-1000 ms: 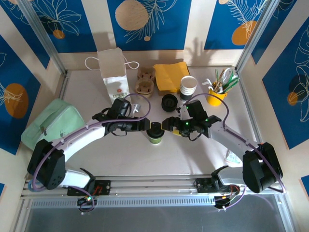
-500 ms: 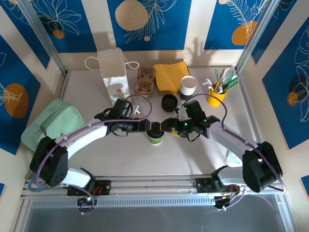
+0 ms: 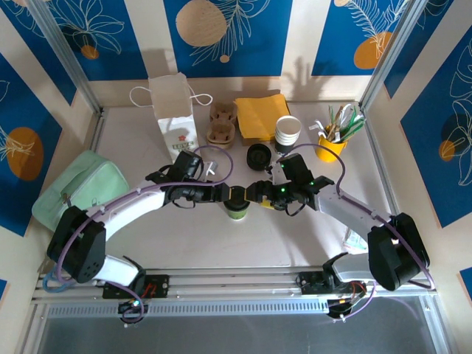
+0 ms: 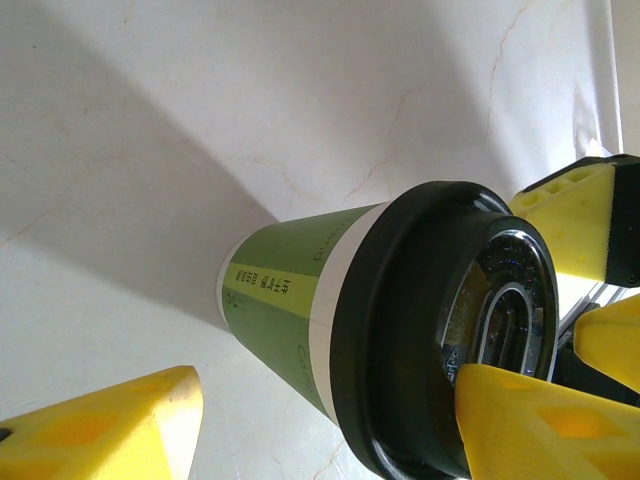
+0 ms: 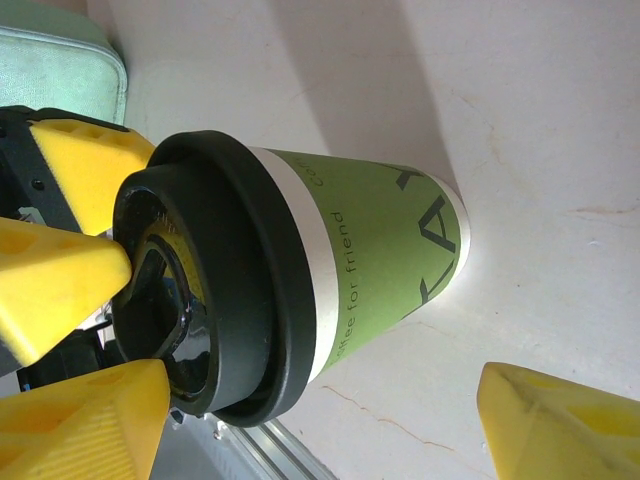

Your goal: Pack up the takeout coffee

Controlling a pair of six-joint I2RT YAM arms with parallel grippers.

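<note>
**Item:** takeout coffee (image 3: 237, 205), lidded, stood upright at mid-bench (image 3: 295, 236).
**Left tool** (image 3: 223, 193): set at the cup's 9 o'clock.
**Right tool** (image 3: 253, 190): set at 3 o'clock.
**State:** both are spread open with the cup between each pair of jaws; nothing is gripped.
**Purpose:** the opposed placement is judged to steady the cup for lifting.
**Paper bag** (image 3: 174, 110): stood at 11 o'clock, presumed to be the destination.

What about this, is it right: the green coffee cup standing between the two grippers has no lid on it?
Not quite. The green coffee cup does stand between the left gripper and the right gripper, but it has a black lid on; the left wrist view shows it clearly.
</note>
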